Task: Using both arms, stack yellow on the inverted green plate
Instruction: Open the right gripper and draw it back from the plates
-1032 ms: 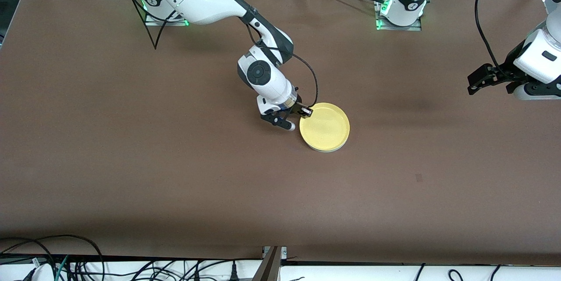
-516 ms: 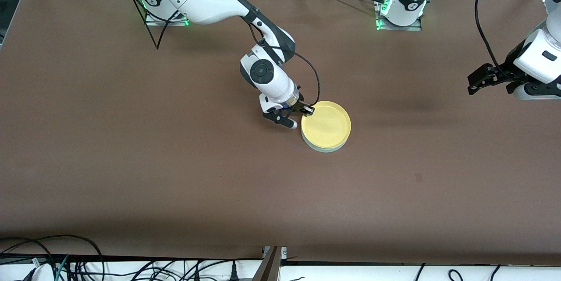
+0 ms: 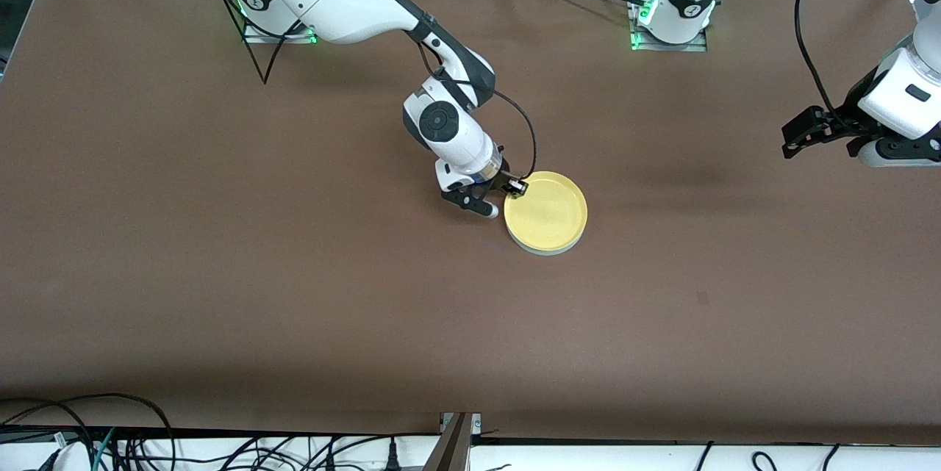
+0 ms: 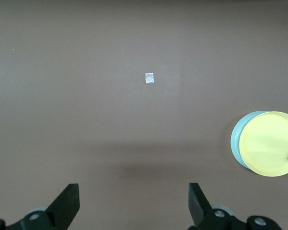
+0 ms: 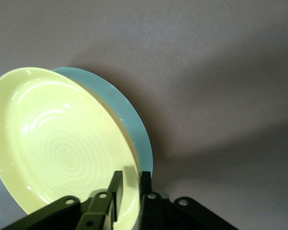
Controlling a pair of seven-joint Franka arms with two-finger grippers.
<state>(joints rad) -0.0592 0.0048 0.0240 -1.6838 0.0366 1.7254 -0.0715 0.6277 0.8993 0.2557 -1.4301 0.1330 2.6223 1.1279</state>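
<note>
The yellow plate (image 3: 548, 212) lies right way up on the inverted green plate (image 3: 545, 253), of which only a thin pale edge shows under it, mid-table. In the right wrist view the yellow plate (image 5: 57, 143) covers most of the green plate (image 5: 129, 124). My right gripper (image 3: 504, 200) sits at the yellow plate's rim on the side toward the right arm's end. Its fingers (image 5: 117, 184) straddle that rim, slightly parted, with a small gap on the inner side. My left gripper (image 3: 798, 137) waits open and empty, up over the left arm's end of the table; its wrist view shows both plates (image 4: 271, 143).
A small pale scrap (image 4: 149, 77) lies on the brown table (image 3: 294, 272), showing as a faint mark (image 3: 702, 298) nearer the front camera than the plates. Cables (image 3: 110, 441) run along the table's near edge.
The yellow plate has come down level onto the green plate. My right gripper's fingers have loosened at the rim. The left arm has barely shifted.
</note>
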